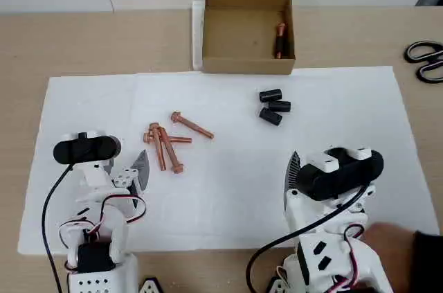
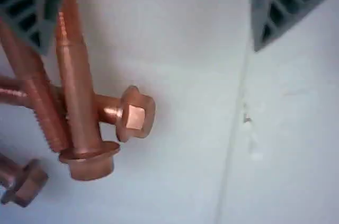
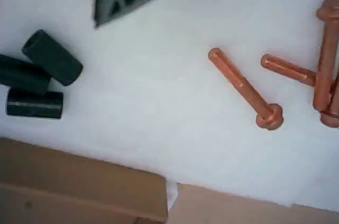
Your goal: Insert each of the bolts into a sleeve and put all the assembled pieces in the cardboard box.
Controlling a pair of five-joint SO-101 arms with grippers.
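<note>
The left tool [image 1: 136,170] is gaping open beside three crossed copper bolts [image 1: 163,146], two pointing away from the arms and one lying crosswise. A fourth bolt [image 1: 192,125] is lying diagonally nearby. I cannot tell the right tool [image 1: 293,168]'s state. Three black sleeves [image 1: 271,106] are lying near the cardboard box [image 1: 214,30], which is holding what seems one sleeved bolt [image 1: 279,39], pointing away.

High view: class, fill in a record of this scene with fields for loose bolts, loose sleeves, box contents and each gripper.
Loose bolts: four copper bolts on the white sheet, three clustered, one apart
Loose sleeves: three black sleeves bunched near the box
Cardboard box: holds one bolt in a sleeve
Left gripper: fingers open, next to the bolt cluster
Right gripper: over bare sheet, apart from the sleeves
Other: scissors at the table's edge
</note>
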